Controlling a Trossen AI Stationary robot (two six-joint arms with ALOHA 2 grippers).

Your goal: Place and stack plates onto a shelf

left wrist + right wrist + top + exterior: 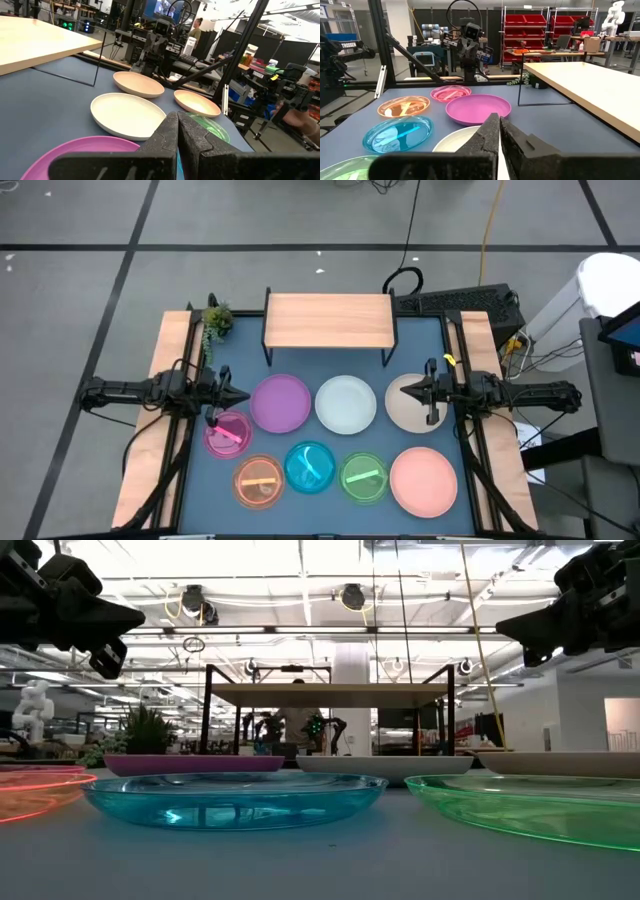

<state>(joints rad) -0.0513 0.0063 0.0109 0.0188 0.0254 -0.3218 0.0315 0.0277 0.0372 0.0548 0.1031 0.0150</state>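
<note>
Blue plate (235,795) nearest low camera, flat on table — all eight plates (345,402) in two rows before shelf (328,320), none stacked yet, judged start. Shelf empty, long axis across table. Left gripper (240,396), right gripper (408,392) clenched, holding nothing, hovering at sides — waiting.

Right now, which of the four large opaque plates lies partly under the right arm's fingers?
The beige plate, at the right end of the back row. The right gripper hangs over it, fingers shut; the purple plate, white plate and large pink plate lie uncovered.
</note>
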